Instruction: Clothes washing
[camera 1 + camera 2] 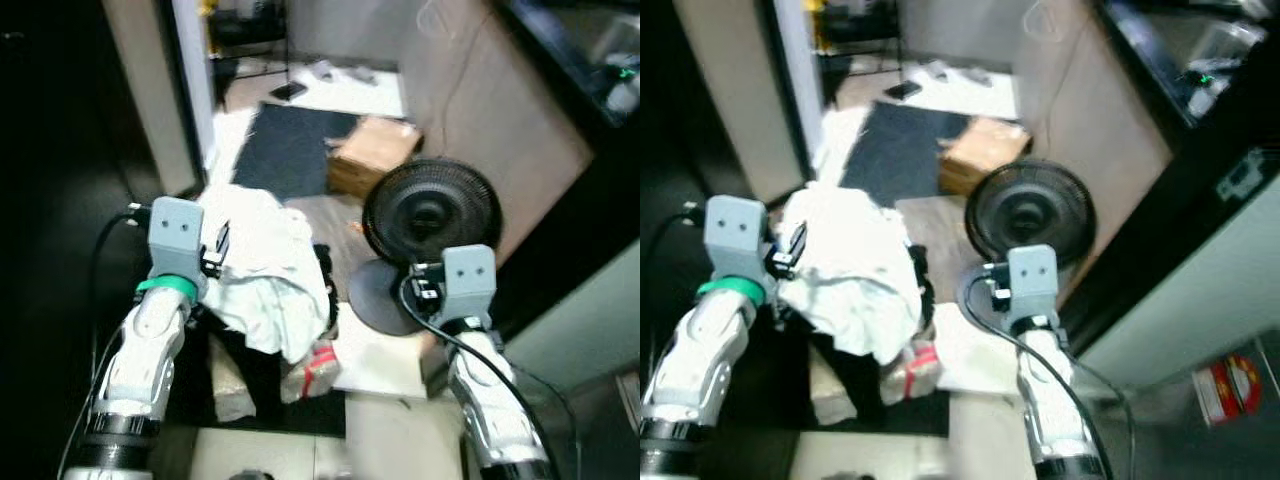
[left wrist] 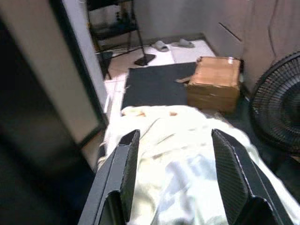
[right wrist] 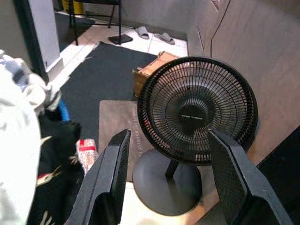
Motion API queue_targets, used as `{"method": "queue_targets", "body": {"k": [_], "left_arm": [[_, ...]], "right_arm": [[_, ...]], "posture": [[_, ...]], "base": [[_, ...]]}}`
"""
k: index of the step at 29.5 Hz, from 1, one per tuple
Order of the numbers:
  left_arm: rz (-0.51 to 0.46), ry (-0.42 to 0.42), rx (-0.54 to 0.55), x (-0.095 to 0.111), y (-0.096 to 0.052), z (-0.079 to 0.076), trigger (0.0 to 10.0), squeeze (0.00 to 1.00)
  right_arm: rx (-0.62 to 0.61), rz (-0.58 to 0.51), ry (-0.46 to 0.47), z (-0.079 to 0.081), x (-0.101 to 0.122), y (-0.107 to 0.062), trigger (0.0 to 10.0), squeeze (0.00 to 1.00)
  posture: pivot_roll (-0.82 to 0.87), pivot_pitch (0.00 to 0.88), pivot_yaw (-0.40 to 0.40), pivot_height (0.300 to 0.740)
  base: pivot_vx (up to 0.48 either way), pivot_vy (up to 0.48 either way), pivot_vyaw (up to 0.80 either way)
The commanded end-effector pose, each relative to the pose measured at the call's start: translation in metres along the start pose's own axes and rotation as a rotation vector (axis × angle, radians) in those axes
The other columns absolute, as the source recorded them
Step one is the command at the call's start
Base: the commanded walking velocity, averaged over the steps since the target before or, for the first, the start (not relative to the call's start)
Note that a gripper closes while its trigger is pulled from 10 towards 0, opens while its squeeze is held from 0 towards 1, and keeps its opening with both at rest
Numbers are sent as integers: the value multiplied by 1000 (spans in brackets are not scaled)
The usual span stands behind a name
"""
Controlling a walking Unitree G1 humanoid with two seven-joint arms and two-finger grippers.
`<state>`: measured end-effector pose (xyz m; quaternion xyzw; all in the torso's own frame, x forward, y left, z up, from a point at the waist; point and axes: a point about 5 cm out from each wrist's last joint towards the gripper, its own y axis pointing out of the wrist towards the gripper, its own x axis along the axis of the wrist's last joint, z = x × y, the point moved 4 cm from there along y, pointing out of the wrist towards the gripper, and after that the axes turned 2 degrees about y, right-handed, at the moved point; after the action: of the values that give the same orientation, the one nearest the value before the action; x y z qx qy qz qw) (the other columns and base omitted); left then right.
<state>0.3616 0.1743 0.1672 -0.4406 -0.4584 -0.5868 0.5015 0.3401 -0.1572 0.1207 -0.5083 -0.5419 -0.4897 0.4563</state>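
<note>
A heap of white clothes lies on a pile in front of me, with a dark garment hanging under it. My left gripper is open, its two black fingers spread wide over the white cloth, which reaches between them. In the head view one left finger rests at the heap's left edge. My right gripper is open and holds nothing; it hovers to the right of the pile, facing a black fan.
The black floor fan stands close on the right by a wooden panel wall. Behind it are a cardboard box and a dark mat. A door frame rises on the left. A red-and-white packet lies below the clothes.
</note>
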Motion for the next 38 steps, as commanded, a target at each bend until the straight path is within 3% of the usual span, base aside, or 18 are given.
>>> {"method": "queue_targets", "body": {"k": [1,9,32,36,38], "left_arm": [[17,2,0,-5,-2,0,10000,0],[21,-1,3,-5,-1,0,10000,0],[44,-5,-2,-9,0,0,10000,0],[101,11,-29,-18,0,2,10000,0],[191,70,-67,-36,-3,6,10000,0]], "right_arm": [[-4,8,-12,-2,-2,-1,10000,0],[0,8,-15,-2,-1,0,10000,0],[43,-30,-59,6,8,8,10000,0],[25,-21,-57,1,7,15,10000,0],[-5,19,-83,-7,0,20,10000,0]], "posture": [[-72,62,45,740],[-73,63,45,740],[-70,47,46,740],[-64,49,45,740],[-60,56,45,740]], "base": [[431,0,0],[370,0,0],[0,0,0],[0,0,0],[0,0,0]]}}
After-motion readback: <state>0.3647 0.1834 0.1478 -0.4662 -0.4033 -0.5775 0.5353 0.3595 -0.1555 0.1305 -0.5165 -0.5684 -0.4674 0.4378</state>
